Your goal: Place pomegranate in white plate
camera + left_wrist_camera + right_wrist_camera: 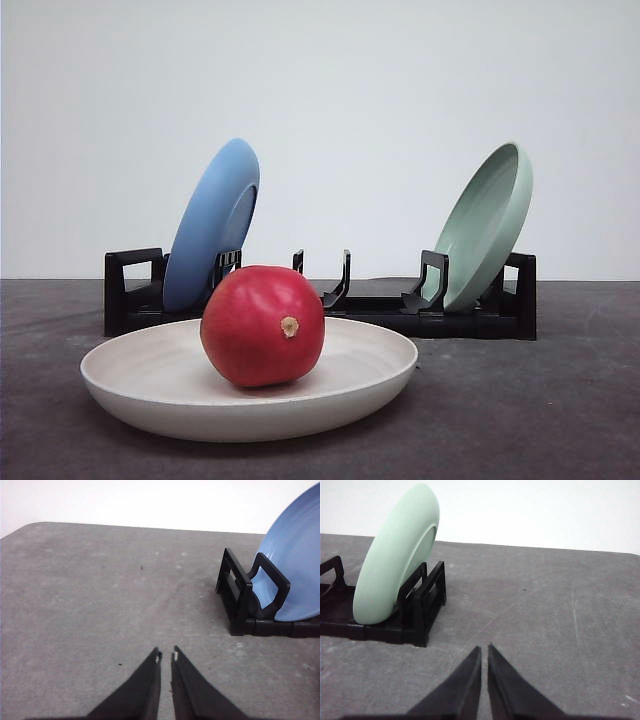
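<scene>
on the white plate [150, 385], pomegranate [262, 325], away from both arms' fingers [150, 680]

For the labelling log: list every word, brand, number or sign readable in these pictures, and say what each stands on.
None can be read. The pomegranate, white plate, blue plate, green plate, black rack and grey table all show plain, unmarked surfaces. The left gripper and right gripper bear no lettering either.

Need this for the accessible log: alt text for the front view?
A red pomegranate sits in a shallow white plate on a dark grey table. Behind them, a black rack holds a blue plate on the left and a pale green plate on the right, both on edge.
</scene>
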`<state>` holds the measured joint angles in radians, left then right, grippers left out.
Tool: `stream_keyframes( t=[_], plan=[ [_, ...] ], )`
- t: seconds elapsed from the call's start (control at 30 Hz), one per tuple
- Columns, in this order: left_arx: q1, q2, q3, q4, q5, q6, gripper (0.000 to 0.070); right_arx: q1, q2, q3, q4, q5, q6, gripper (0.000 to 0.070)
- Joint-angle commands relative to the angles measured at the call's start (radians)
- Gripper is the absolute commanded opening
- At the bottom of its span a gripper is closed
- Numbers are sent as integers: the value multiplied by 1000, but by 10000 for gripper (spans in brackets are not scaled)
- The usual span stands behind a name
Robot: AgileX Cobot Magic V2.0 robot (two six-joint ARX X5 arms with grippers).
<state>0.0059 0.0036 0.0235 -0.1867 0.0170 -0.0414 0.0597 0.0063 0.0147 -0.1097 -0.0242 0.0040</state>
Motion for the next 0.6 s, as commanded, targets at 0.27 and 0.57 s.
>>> stream_keyframes(
  t=[0.27, 0.57],
  plan=[
    [0, 0, -11, 0, -3, 10, 17, 1, -3, -4, 12, 0, -1, 17],
    [0, 0, -11, 0, -3, 10, 17, 1, -3, -4, 12, 0, -1, 17]
  ],
)
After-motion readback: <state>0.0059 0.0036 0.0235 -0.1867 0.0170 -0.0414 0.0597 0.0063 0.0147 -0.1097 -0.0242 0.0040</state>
